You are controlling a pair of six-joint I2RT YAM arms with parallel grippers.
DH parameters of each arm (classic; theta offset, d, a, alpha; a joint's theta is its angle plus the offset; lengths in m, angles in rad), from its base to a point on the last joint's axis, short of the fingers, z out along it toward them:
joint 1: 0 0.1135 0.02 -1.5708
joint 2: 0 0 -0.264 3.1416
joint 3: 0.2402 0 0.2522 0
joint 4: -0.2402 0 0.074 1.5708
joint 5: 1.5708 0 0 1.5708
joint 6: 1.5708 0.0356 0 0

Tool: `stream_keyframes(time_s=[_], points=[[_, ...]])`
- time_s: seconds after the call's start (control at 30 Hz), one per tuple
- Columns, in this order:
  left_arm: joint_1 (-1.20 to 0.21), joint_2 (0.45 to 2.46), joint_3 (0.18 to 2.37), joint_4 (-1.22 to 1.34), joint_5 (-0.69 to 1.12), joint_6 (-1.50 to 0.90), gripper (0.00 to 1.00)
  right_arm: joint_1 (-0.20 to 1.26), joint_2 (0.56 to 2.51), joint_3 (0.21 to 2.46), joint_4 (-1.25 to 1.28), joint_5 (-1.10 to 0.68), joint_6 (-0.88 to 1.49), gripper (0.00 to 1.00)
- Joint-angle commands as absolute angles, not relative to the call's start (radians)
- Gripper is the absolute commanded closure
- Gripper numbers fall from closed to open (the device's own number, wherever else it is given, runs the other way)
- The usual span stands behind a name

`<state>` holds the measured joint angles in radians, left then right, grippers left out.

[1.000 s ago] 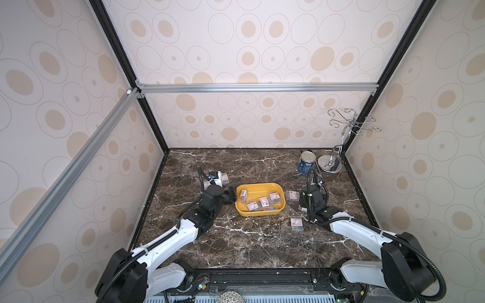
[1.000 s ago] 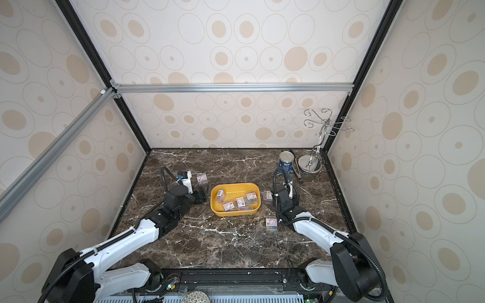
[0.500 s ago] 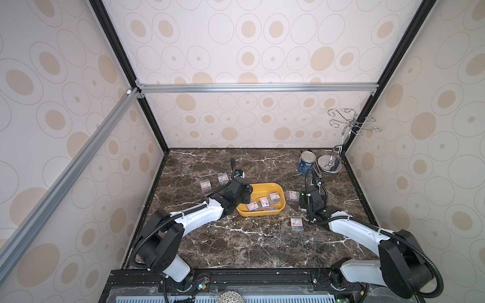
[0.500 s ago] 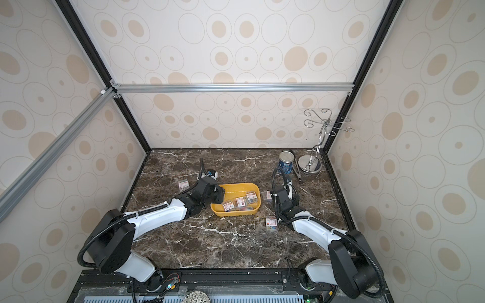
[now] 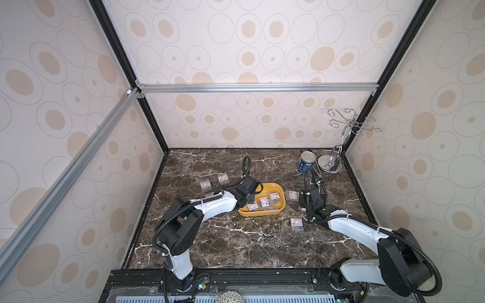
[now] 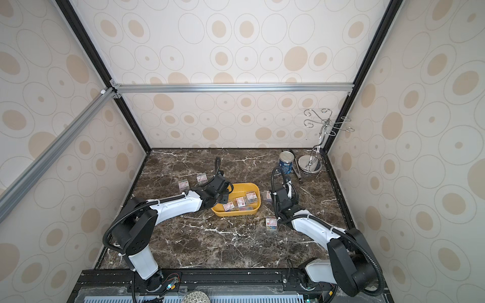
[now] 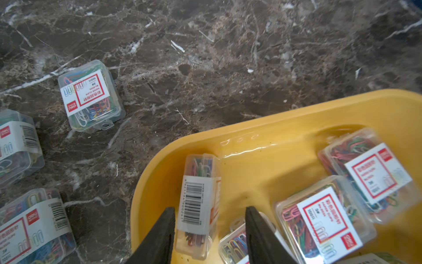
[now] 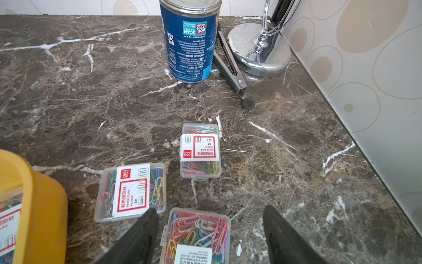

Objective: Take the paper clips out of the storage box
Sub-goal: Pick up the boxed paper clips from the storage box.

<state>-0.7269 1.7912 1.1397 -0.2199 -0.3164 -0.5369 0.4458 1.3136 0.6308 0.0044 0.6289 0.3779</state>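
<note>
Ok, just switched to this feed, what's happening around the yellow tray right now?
The left claw is down in the storage box, jaws either side of an on-edge paper clip box, with a gap showing on one side, so it is not gripped yet. Several more boxes lie in there. Six removed boxes sit on the table, three by each arm. The right claw hangs open over one of them.
</note>
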Motion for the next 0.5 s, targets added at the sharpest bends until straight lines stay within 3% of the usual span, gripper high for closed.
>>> stream_keyframes(time_s=[0.0, 0.27, 0.47], points=[[-0.738, 1.836, 1.201, -0.306, -0.384, -0.532, 0.50, 0.445, 1.325, 0.658, -0.020, 0.646, 0.391, 0.27], [-0.736, 1.917, 1.233, -0.304, -0.363, -0.532, 0.55, 0.445, 1.328, 0.662, -0.020, 0.644, 0.392, 0.26], [-0.737, 1.933, 1.227, -0.268, -0.359, -0.552, 0.68, 0.445, 1.330, 0.663, -0.023, 0.643, 0.391, 0.27]])
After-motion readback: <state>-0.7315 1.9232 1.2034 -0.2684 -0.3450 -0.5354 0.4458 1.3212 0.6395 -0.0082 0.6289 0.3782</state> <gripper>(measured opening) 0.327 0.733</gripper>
